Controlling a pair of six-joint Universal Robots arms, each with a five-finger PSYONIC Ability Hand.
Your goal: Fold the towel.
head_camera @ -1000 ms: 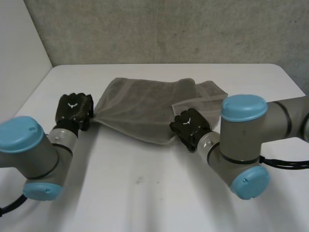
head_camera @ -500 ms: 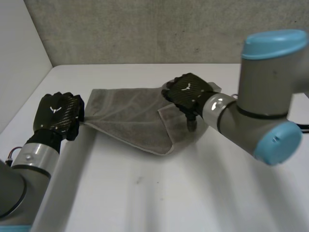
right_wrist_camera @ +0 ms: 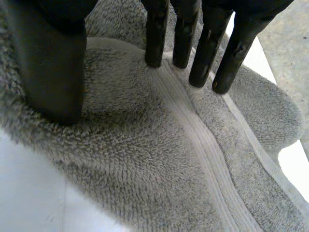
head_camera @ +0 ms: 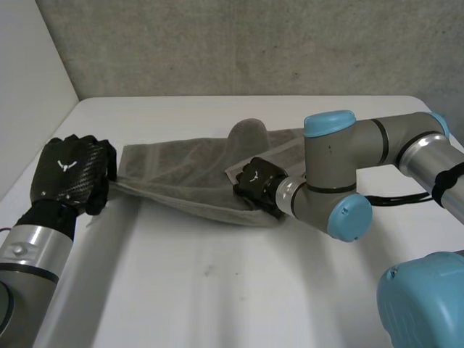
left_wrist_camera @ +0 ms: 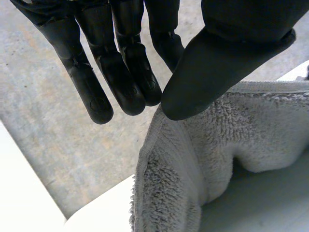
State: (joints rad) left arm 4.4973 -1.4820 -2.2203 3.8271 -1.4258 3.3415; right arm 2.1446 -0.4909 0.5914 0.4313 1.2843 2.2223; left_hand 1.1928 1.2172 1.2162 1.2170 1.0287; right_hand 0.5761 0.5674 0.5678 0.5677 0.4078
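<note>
A grey towel (head_camera: pixel 181 167) lies stretched across the middle of the white table (head_camera: pixel 217 290), its right part bunched into a hump behind my right hand. My left hand (head_camera: pixel 69 174) is raised at the towel's left corner. In the left wrist view its thumb (left_wrist_camera: pixel 217 67) and straight fingers pinch the hemmed edge of the towel (left_wrist_camera: pixel 231 140). My right hand (head_camera: pixel 255 181) sits knuckles-up on the towel's near edge, about mid-length. In the right wrist view its thumb (right_wrist_camera: pixel 48 63) and fingers (right_wrist_camera: pixel 203 53) dig into the towel (right_wrist_camera: pixel 159 164) with a ridge of cloth between them.
The table's near half is bare white surface. A grey wall (head_camera: pixel 254 43) runs along the far edge, and a white wall (head_camera: pixel 29 87) stands at the left. My right arm's wrist (head_camera: pixel 330 174) hangs over the towel's right end.
My left hand has pulled the towel's corner leftward and nearer. My right hand rose over the towel, then came down on its near edge further left. The towel's right part has bunched up.
</note>
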